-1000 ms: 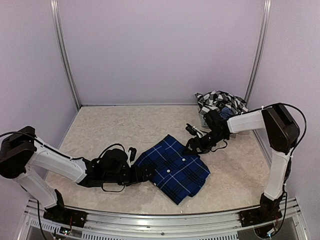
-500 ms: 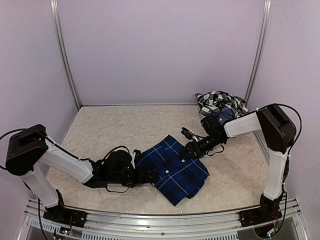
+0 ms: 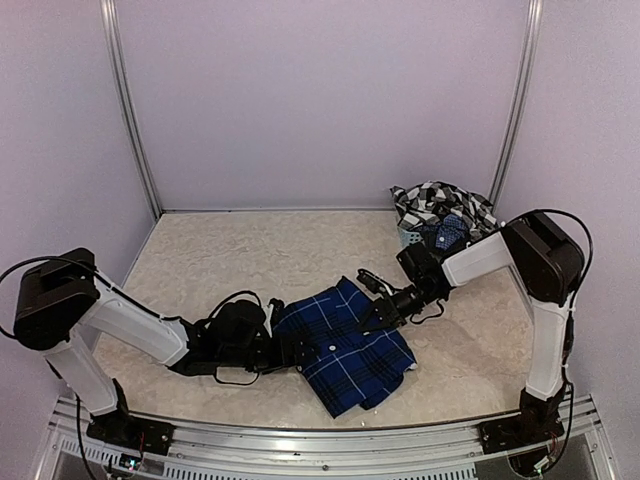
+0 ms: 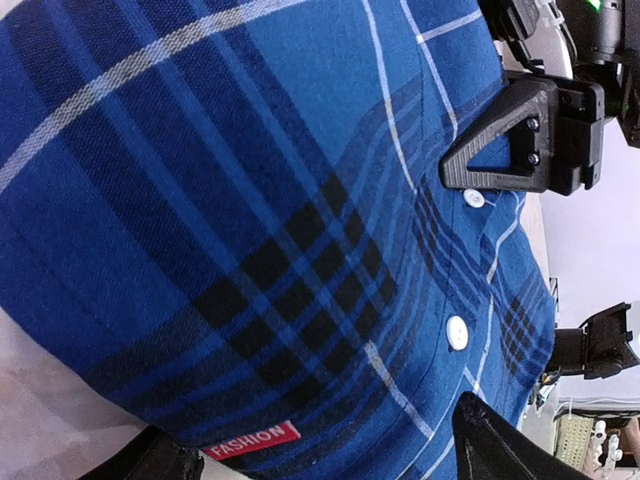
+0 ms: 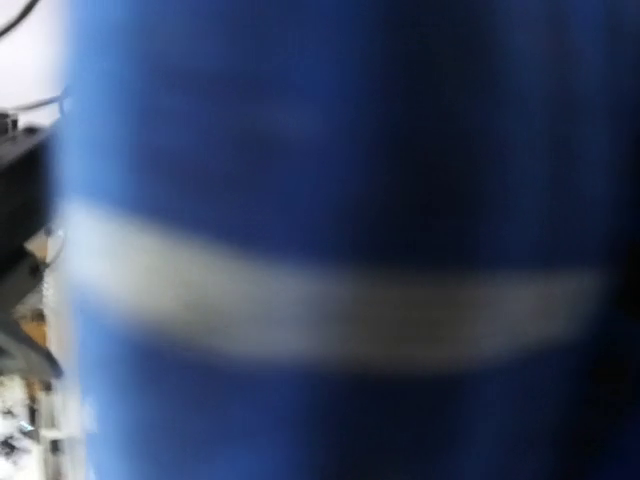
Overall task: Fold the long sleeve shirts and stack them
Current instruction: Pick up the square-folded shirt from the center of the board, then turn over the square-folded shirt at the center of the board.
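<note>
My left tool [image 3: 290,350] is gaping wide at the soft, folded navy plaid shirt [image 3: 350,348]; my right tool [image 3: 377,311] is touching it, grip unclear.

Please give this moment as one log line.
navy shirt: mid-table, part folded | left gripper: open at its edge | right gripper: on opposite edge, grip unclear

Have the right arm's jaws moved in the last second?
Yes. The right jaws slid left and nearer the front rail, away from the basket, over the blue shirt.
</note>
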Available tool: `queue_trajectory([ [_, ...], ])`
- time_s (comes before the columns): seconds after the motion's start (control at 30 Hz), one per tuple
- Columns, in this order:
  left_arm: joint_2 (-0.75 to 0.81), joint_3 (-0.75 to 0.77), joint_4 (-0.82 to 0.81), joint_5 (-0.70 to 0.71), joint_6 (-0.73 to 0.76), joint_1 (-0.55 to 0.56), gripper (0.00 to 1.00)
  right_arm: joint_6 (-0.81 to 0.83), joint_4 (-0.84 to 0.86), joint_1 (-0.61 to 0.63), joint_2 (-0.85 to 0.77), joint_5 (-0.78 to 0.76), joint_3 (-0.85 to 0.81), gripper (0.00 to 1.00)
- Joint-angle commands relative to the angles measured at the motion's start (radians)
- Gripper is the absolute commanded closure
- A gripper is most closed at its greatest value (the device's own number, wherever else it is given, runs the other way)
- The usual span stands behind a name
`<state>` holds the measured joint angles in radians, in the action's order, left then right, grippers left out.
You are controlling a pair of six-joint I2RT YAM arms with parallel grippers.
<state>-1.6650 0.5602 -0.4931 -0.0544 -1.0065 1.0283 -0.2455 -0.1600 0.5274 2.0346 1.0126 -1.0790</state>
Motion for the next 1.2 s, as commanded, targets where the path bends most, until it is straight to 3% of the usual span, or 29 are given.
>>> queue_trajectory([
  [0.0, 0.023, 0.009, 0.07, 0.04, 0.048, 0.003, 0.17, -0.005, -0.028, -0.032, -0.097, 0.008, 0.032, 1.0],
  [0.17, 0.13, 0.014, 0.213, 0.14, 0.089, -0.026, 0.06, 0.035, -0.245, -0.097, -0.309, -0.208, 0.015, 1.0],
  [0.37, 0.286, 0.038, 0.379, 0.214, 0.153, -0.125, 0.04, 0.018, -0.643, -0.099, -0.499, -0.833, -0.166, 1.0],
  [0.7, 0.373, 0.053, 0.448, 0.231, 0.177, -0.183, 0.03, -0.097, -1.008, -0.087, -0.485, -1.439, -0.454, 1.0],
  [0.9, 0.354, 0.065, 0.456, 0.238, 0.17, -0.188, 0.03, -0.204, -1.213, 0.025, -0.333, -1.691, -0.592, 1.0],
  [1.17, 0.351, 0.089, 0.49, 0.253, 0.187, -0.208, 0.03, -0.265, -1.217, 0.236, -0.115, -1.681, -0.622, 1.0],
])
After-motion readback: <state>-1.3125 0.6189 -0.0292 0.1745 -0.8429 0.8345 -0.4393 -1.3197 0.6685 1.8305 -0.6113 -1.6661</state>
